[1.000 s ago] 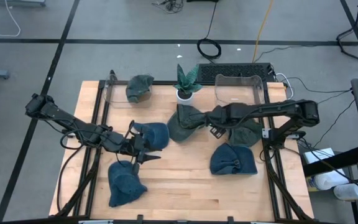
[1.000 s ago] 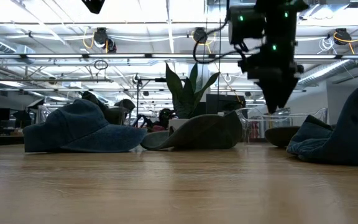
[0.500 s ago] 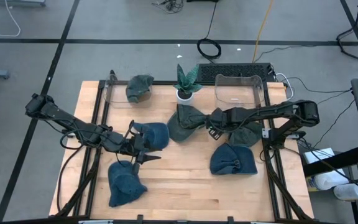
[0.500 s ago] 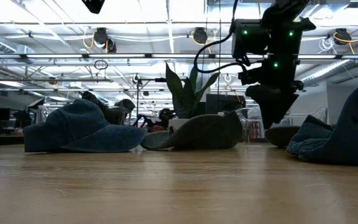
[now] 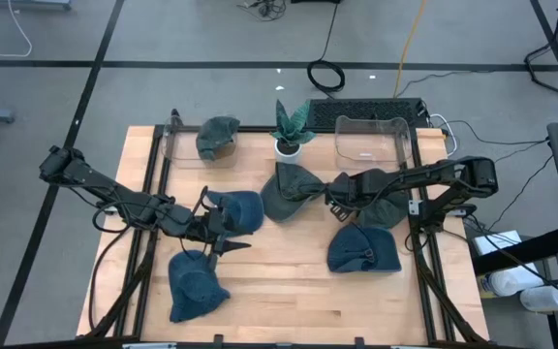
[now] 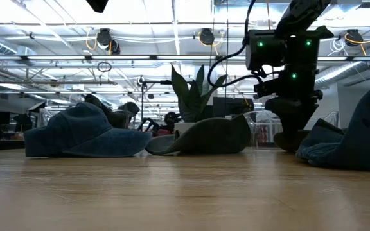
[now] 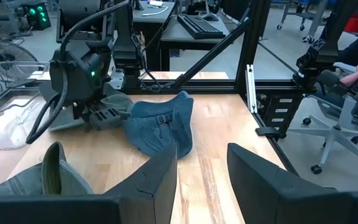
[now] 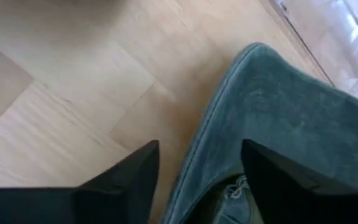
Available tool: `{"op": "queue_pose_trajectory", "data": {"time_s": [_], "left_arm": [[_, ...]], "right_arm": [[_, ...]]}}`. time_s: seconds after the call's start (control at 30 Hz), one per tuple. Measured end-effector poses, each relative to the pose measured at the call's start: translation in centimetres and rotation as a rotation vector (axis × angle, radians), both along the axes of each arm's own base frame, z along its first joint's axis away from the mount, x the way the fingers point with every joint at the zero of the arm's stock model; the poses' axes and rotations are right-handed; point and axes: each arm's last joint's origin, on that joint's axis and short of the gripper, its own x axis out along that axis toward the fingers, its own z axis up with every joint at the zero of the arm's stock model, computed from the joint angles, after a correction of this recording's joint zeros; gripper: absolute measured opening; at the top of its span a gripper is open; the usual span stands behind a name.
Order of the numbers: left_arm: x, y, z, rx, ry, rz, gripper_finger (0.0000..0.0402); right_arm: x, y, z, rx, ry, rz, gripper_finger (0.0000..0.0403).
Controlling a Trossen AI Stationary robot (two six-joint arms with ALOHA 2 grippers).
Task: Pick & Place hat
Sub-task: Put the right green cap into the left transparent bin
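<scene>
From here my right gripper point(image 5: 340, 197) covers part of the grey-green cap point(image 5: 384, 209) right of centre on the surface point(image 5: 289, 281); its fingers point(image 8: 123, 180) stand wide over the cap's edge. I can't make out its long axis. Left gripper point(image 5: 223, 231) waits centre-left, fingers apart.

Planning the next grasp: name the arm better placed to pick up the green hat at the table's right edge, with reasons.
Right. The right gripper hangs open directly at the green hat, whose back edge shows in its wrist view between the fingers. The left gripper, also open, sits across the table beside a blue hat.
</scene>
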Motion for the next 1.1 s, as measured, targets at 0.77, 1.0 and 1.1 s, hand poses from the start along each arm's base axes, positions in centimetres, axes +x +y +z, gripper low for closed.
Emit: {"op": "queue_pose_trajectory", "data": {"time_s": [0.77, 1.0, 1.1], "left_arm": [[0.0, 0.0, 0.0, 0.024, -0.004, -0.005, 0.0140], [-0.1, 0.1, 0.1, 0.068, -0.017, -0.015, 0.0133], [-0.1, 0.2, 0.2, 0.069, -0.016, -0.010, 0.0140]], "right_arm": [[0.0, 1.7, 2.1, -0.018, 0.126, 0.107, 0.0002], [1.6, 4.0, 4.8, -0.025, 0.087, 0.288, 0.0001], [2.1, 4.9, 5.9, -0.028, 0.065, 0.348, 0.0001]]}}
